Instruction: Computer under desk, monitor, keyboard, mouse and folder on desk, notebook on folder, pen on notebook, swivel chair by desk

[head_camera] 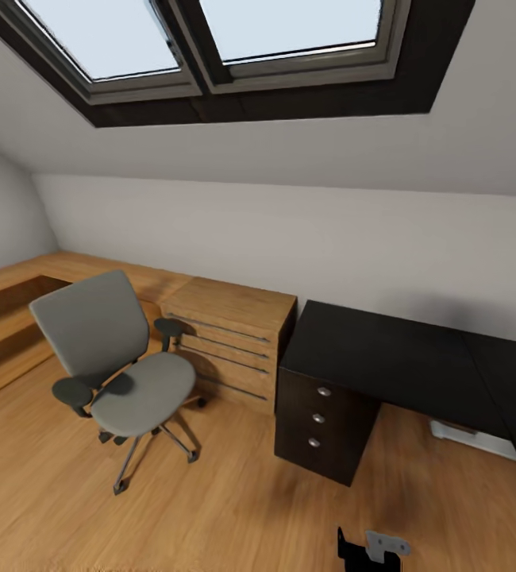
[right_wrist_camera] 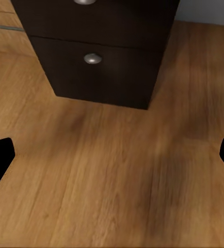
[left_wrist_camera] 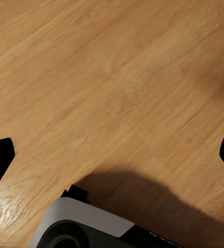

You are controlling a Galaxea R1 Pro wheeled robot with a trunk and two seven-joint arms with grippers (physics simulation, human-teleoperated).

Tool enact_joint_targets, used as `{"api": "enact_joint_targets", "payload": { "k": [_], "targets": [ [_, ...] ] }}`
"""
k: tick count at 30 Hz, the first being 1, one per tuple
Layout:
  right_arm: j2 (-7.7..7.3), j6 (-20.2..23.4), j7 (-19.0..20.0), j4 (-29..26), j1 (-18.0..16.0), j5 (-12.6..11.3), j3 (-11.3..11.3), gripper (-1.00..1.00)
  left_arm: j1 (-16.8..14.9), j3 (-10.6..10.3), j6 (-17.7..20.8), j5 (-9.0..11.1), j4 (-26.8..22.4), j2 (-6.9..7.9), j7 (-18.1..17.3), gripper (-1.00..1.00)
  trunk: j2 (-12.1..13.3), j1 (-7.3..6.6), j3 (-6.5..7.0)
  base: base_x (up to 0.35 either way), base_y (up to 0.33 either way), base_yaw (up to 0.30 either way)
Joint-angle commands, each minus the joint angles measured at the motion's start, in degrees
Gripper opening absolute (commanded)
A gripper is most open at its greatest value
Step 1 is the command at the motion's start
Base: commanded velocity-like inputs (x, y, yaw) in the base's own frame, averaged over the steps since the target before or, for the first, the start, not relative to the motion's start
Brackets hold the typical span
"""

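Sloped ceiling and black-framed skylight [head_camera: 234, 48] roof the bedroom. On the wood floor [head_camera: 210, 508] the swivel chair [head_camera: 119, 369] stands by the oak drawers [head_camera: 230, 338], apart from the black surface [head_camera: 393, 353] with its dark drawer unit [head_camera: 321, 425]. Left hand [left_wrist_camera: 112, 155] and right hand [right_wrist_camera: 112, 155] both spread wide, holding nothing, over floor

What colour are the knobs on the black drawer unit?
Silver-grey, round knobs on black drawer fronts; clearest in the right wrist view.
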Motion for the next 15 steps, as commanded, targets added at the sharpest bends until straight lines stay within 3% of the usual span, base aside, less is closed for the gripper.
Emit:
{"api": "enact_joint_targets", "payload": {
  "k": [1, 15],
  "targets": [
    [0.03, -0.12, -0.48, 0.12, -0.06, 0.06, 0.43, 1.0, -0.05, -0.44, -0.24, 0.59, 0.08, 0.03, -0.02, 1.0, -0.07, 0.01, -0.09, 0.0, 0.0, 0.286],
    [0.03, -0.06, -0.48, 0.12, -0.06, -0.04, 0.33, 1.0, -0.05, -0.39, -0.24, 0.59, 0.12, -0.01, -0.03, 1.0, -0.07, 0.01, -0.09, 0.0, 0.0, 0.286]
  ]
}}
